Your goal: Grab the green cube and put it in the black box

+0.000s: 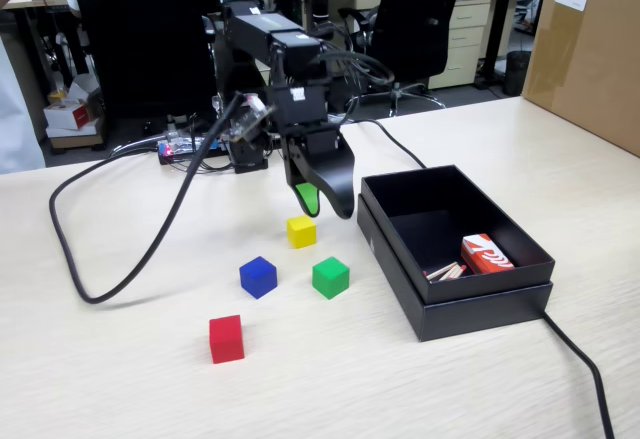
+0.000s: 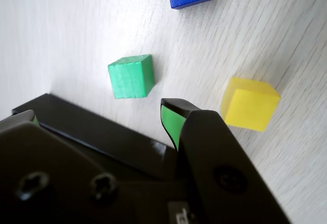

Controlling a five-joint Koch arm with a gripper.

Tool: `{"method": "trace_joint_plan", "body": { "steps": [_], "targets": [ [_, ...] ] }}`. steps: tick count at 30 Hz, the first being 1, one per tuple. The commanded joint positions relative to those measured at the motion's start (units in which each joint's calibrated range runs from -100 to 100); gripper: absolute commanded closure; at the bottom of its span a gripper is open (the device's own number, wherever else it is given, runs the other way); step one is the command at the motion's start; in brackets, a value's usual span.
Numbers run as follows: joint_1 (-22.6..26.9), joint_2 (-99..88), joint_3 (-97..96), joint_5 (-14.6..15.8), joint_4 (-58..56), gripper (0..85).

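Note:
The green cube [image 1: 330, 277] rests on the pale wooden table, just left of the black box [image 1: 480, 309] in the fixed view. My gripper [image 1: 322, 199] hangs above the table behind the cube, close to the yellow cube, with its jaws apart and nothing between them. In the wrist view the green cube [image 2: 131, 76] lies on the table beyond the open gripper [image 2: 99, 112], a little ahead of the green-padded right fingertip [image 2: 171, 119]. A wall of the black box [image 2: 102, 137] runs across between the fingers.
A yellow cube [image 1: 301, 230], a blue cube [image 1: 258, 276] and a red cube [image 1: 226, 338] lie left of the green one. A red-and-white carton [image 1: 486, 255] lies inside the box. A thick black cable [image 1: 100, 289] loops at the left. A cardboard box [image 1: 590, 49] stands at the far right.

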Motion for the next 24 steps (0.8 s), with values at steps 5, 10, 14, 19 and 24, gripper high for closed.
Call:
{"method": "trace_joint_plan", "body": {
  "steps": [5,10,14,19,24],
  "targets": [
    [-0.3,9.3,5.7,-0.8,-0.4,38.2],
    [-0.7,17.1,9.5,-0.7,-0.5,38.3],
    [-0.8,20.3,11.0,-0.8,-0.5,41.1],
    [-0.8,24.2,14.0,-0.8,-2.5,43.1],
    [-0.9,27.7,17.5,-0.6,-5.3,51.6]
  ]
}}
